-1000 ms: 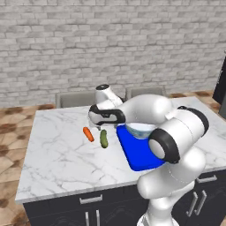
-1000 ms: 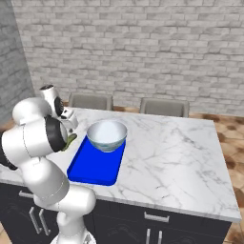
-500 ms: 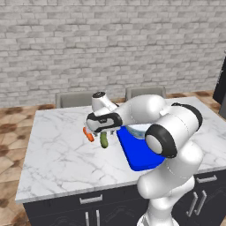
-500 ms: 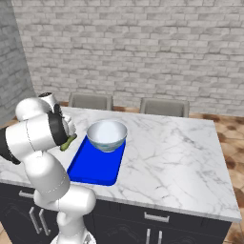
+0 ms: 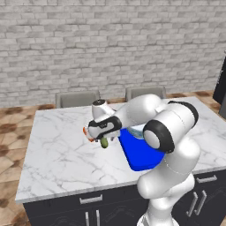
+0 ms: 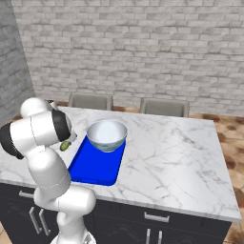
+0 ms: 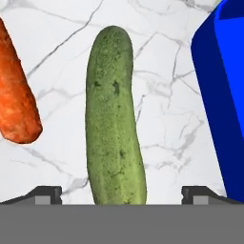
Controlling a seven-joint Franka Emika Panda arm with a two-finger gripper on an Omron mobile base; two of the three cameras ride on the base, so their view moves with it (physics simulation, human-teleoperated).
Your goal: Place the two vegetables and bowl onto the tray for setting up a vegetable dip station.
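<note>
Green cucumber [image 7: 114, 119] lies on the marble counter [image 5: 57, 150] between the gripper's [image 7: 119, 194] widely spread jaws, carrot [image 7: 14, 95] beside it; the bowl [image 6: 106, 135] sits on the blue tray [image 6: 95, 167] nearby.

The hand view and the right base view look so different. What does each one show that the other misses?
The hand view alone shows the orange carrot lying beside the cucumber, and the open claw straddling the cucumber's end. The right base view alone shows the bowl sitting on the blue tray, plus two chairs and the brick wall. Both show the cucumber, the tray and the marble counter.
</note>
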